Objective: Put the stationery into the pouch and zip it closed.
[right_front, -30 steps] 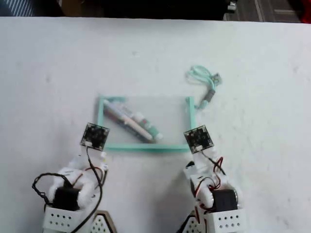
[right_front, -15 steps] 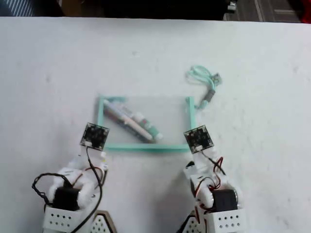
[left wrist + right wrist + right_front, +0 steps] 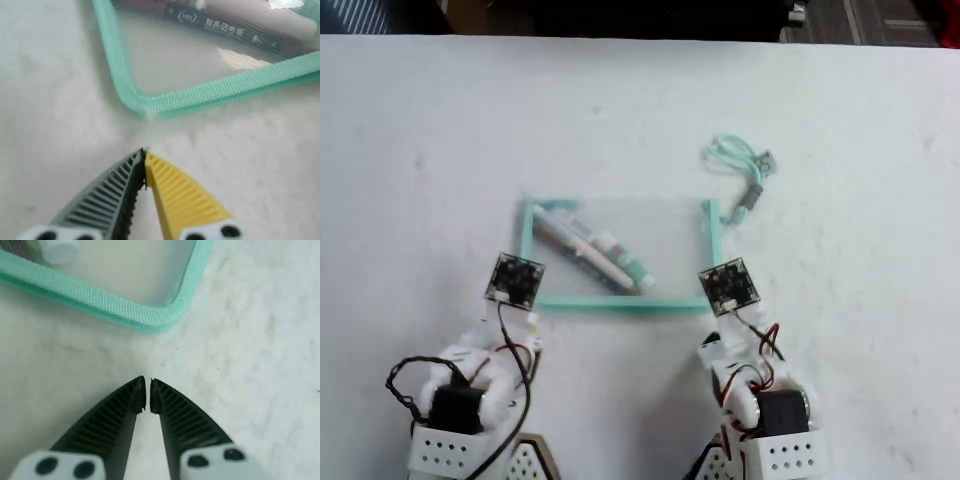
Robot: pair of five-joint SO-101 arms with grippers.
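Observation:
A clear pouch [image 3: 620, 255] with mint-green edging lies flat in the middle of the table, with pens [image 3: 590, 255] inside it. Its green wrist strap [image 3: 738, 165] trails off the far right corner. In the left wrist view, my left gripper [image 3: 145, 154] is shut and empty, just short of the pouch's near left corner [image 3: 145, 106]. In the right wrist view, my right gripper [image 3: 147, 384] is shut and empty, a little short of the pouch's near right corner [image 3: 160, 322]. From above, both arms [image 3: 470, 390] [image 3: 760, 400] sit at the near edge.
The white table [image 3: 840, 120] stretches open beyond and beside the pouch. Its far edge [image 3: 620, 36] meets a dark background.

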